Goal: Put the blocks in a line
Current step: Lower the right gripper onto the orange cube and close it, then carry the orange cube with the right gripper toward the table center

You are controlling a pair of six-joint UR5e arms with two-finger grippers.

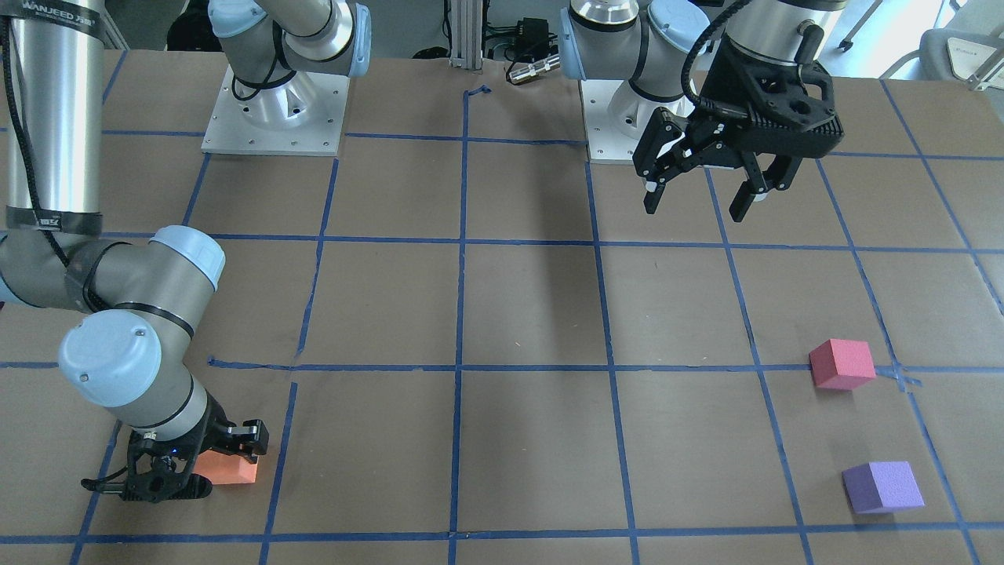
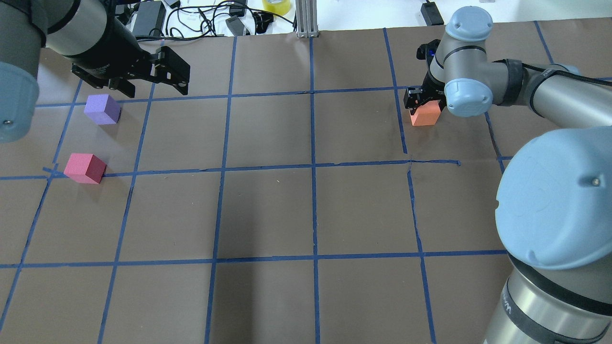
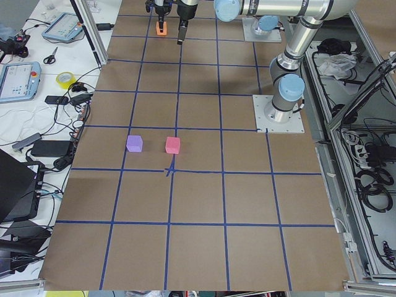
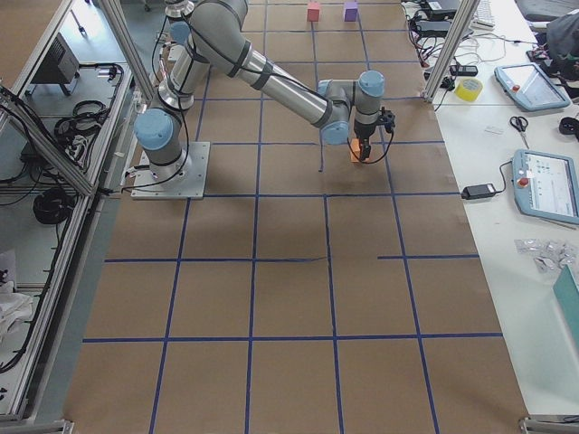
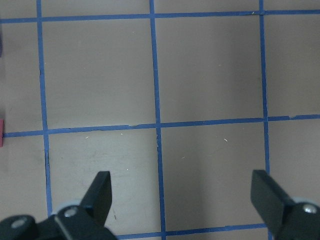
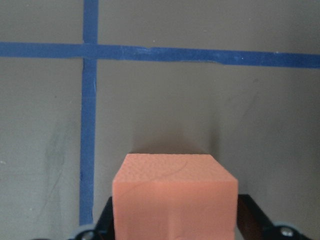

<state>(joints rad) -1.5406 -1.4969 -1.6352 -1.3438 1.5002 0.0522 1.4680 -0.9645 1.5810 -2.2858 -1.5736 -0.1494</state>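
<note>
The orange block (image 2: 425,114) is between the fingers of my right gripper (image 2: 423,102) at the far right of the table, low at the surface. In the right wrist view the orange block (image 6: 174,200) fills the gap between the fingers. The purple block (image 2: 102,109) and the pinkish-red block (image 2: 85,167) sit apart on the far left, free. My left gripper (image 2: 153,90) is open and empty, raised above the table to the right of the purple block; it also shows in the left wrist view (image 5: 182,185).
Blue tape lines (image 2: 313,167) divide the brown table into squares. Cables, adapters and a yellow tape roll (image 2: 276,5) lie beyond the far edge. The two arm base plates (image 1: 271,118) stand at the robot's side.
</note>
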